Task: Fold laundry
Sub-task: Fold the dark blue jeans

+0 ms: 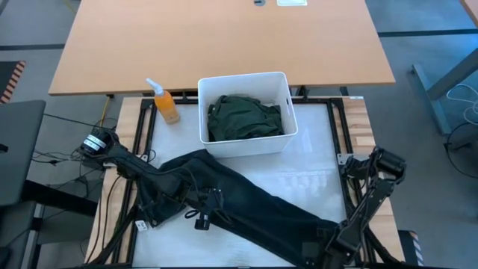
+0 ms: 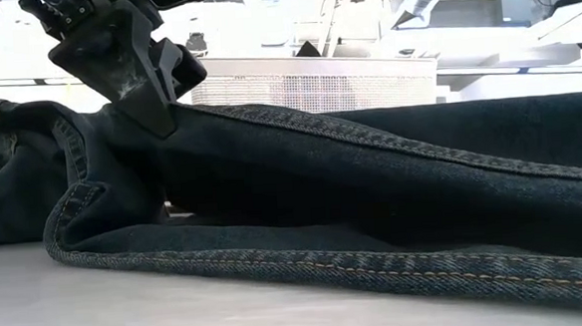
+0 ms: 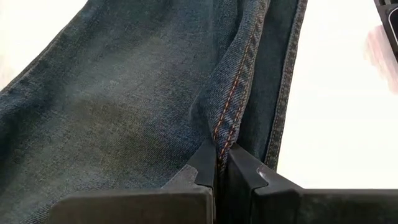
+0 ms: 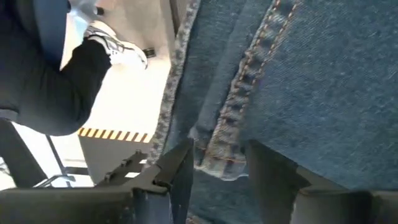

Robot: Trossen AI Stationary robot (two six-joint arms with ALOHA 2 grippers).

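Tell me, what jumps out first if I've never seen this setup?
The long dark trousers sprawl across the white table, with a dark arm at each end. The left pincer is clamped shut on a seam of them, and the right pincer is at the hem with its jaws apart. Behind, a white bin holds a crumpled green garment.

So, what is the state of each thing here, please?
Trousers: stretched lengthwise across the table, bunched at the left end and partly lifted.
Green garment: crumpled inside the white bin.
Left end effector: shut on a trouser seam.
Right end effector: open, the trouser hem between its fingers.
Orange bottle: upright, capped.
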